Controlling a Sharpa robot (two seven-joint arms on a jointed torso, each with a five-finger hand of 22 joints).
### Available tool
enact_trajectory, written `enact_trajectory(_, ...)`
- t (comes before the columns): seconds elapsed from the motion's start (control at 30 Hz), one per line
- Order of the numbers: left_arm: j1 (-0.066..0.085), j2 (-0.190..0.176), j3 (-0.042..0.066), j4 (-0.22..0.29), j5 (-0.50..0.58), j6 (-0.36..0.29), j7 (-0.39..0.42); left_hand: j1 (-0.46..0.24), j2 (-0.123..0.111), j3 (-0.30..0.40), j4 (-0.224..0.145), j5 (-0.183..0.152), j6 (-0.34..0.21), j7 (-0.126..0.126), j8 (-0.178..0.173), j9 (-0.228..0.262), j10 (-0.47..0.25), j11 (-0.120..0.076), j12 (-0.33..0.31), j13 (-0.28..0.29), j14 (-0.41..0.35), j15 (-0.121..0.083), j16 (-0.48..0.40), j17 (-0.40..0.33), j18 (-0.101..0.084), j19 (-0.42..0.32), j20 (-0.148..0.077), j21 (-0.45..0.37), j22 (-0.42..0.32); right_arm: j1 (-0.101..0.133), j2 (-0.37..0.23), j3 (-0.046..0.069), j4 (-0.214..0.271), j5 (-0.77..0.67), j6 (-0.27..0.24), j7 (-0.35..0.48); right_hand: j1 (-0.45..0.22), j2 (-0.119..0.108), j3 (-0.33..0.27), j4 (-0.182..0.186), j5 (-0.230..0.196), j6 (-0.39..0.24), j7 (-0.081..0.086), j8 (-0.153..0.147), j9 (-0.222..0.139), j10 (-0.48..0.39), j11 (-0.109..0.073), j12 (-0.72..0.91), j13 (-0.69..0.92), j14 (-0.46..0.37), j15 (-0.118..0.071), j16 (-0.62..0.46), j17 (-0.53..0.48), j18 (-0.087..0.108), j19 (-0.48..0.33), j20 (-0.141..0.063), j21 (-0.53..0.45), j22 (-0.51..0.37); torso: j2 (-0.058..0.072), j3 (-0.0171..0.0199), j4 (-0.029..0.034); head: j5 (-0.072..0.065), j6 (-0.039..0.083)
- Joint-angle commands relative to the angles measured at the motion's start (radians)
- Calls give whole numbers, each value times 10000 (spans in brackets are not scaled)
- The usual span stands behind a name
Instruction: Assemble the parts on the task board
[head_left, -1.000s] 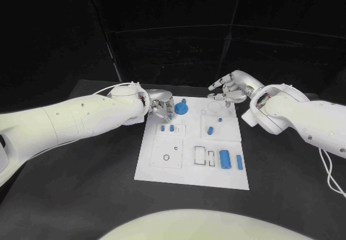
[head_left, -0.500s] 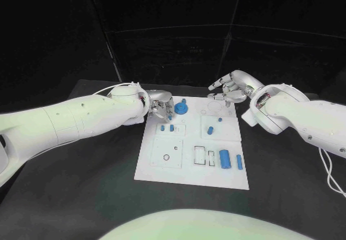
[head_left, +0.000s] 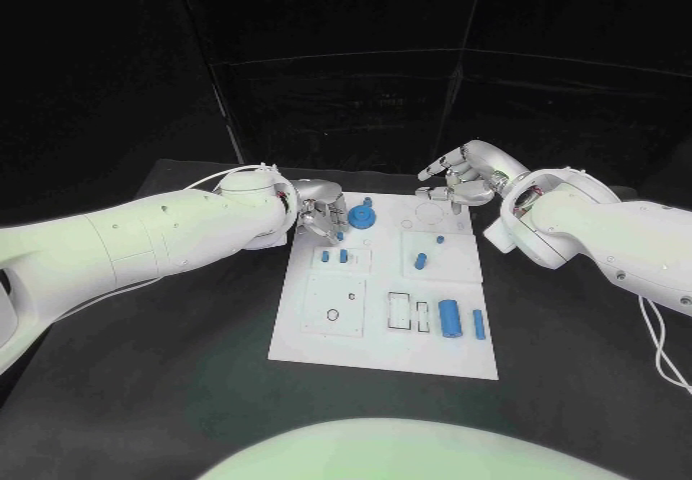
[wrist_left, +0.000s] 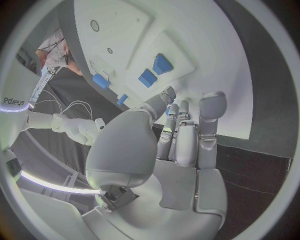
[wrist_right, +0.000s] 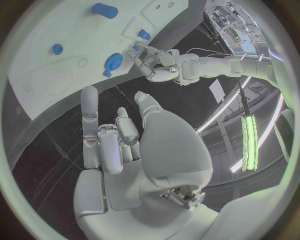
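The white task board (head_left: 378, 335) lies in the middle of the table. A round blue part with a knob (head_left: 361, 216) stands at its far left corner. My left hand (head_left: 320, 216) hovers just beside that part, fingertips around a small blue peg on the board. In the left wrist view the fingers (wrist_left: 187, 135) lie side by side below two small blue parts (wrist_left: 155, 70). My right hand (head_left: 462, 178) hangs over the far right corner, fingers loosely spread and empty. From the right wrist the round part (wrist_right: 113, 62) and my left hand (wrist_right: 153, 62) show together.
Other blue parts lie on the board: two small ones (head_left: 333, 257), a short peg (head_left: 421, 262), a tiny one (head_left: 440, 239), a large cylinder (head_left: 451, 318) and a thin bar (head_left: 479, 323). Empty slots (head_left: 405, 310) sit near the front. Black table surrounds the board.
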Motion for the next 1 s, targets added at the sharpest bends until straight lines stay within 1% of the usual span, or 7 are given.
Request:
enact_trajectory(0.03, 11, -34, 3, 6, 169, -22, -23, -64, -51, -8, 27, 3, -30, 10, -47, -12, -78, 7, -34, 3, 206, 92, -70, -30, -174, -49, 59, -51, -26, 18, -24, 6, -7, 17, -5, 68, 50, 79, -14, 62, 43, -49, 12, 36, -9, -51, -23, -13, 5, 467, -57, -48, -8, 137, -58, 0, -46, -12, -3, -6, 2, -13, 7)
enact_trajectory(0.13, 12, -116, 5, 42, 175, -70, -17, -60, -52, -8, 25, 3, -31, 12, -51, -14, -87, 10, -41, 4, 203, 96, -74, -38, -173, -54, 62, -59, -32, 18, -60, 6, -57, 15, 85, -3, 79, 80, -2, 62, 44, -51, 13, 38, -9, -201, -23, -170, -200, 456, -57, -76, -59, 142, -73, 0, -69, -46, -5, -11, 6, -39, 14)
enact_trajectory(0.3, 39, -418, 10, 157, 659, -437, 226, -43, 24, 24, 48, 5, 128, 16, 18, 9, 35, 0, 13, 42, 202, 99, -63, -24, -152, -84, 77, -142, -106, 19, -178, 6, -244, -394, 458, -168, 568, 71, 318, -50, -190, 117, -5, 135, 12, -2950, -59, -3739, -4156, -46, -81, -1044, -1618, 147, -352, -11, -477, -270, -15, -15, 14, -145, 46)
enact_trajectory(0.5, 110, -949, 9, 252, 3939, -1285, 1232, 89, 98, 177, -24, 5, 440, 63, 165, 43, 457, -44, 214, 95, 61, 58, -311, -485, -17, -273, 74, -685, -618, 18, -387, 4, -363, -1852, 952, -38, 1364, -44, 1202, -388, -855, 661, -75, 307, 15, -3141, -80, -6160, -6139, 41, -154, -1364, -1951, 129, -115, -116, -608, -392, -20, 5, -18, -550, 170)
enact_trajectory(0.6, 124, -1246, 5, 364, 6016, -1573, 1975, -346, -110, -97, 184, 0, 349, 159, 106, -1, 264, 56, 108, 46, -400, 141, -1062, -1719, 181, -801, 137, -1960, -1788, -18, -485, 3, -317, -2997, 1198, -79, 1511, -208, 1631, -527, -1083, 976, -92, 394, 22, -2937, -74, -7405, -7202, 74, -160, -1484, -2060, 138, -40, -124, -596, -399, -20, -3, -23, -755, 193)
enact_trajectory(0.7, 129, -1487, 1, 501, 8295, -1781, 2676, -756, -305, -571, 458, -8, 139, 293, -3, -50, 38, 153, 44, 43, -726, 231, -1536, -2420, 199, -1051, 213, -2295, -2013, -109, -545, 2, -259, -4034, 1345, -234, 1410, -394, 1949, -572, -1154, 1144, -97, 379, -4, -2507, -38, -8447, -8099, 110, -131, -1541, -2071, 140, -10, -112, -566, -392, -10, -6, 1, -923, 258)
enact_trajectory(1.0, 121, -1870, -14, 981, 11876, -1625, 4006, -597, -24, -1388, 798, 6, 119, 332, 71, -27, -98, 186, 270, 124, -1701, 302, -2821, -4371, 261, -1462, 350, -2943, -2427, -404, -462, 1, -186, -5711, 1009, -751, 1068, -627, 2325, -490, -1362, 1164, -22, 228, -22, -2245, 81, -9792, -9189, 149, -35, -1573, -2040, 133, 17, -29, -564, -412, 7, 6, -72, -931, 340)
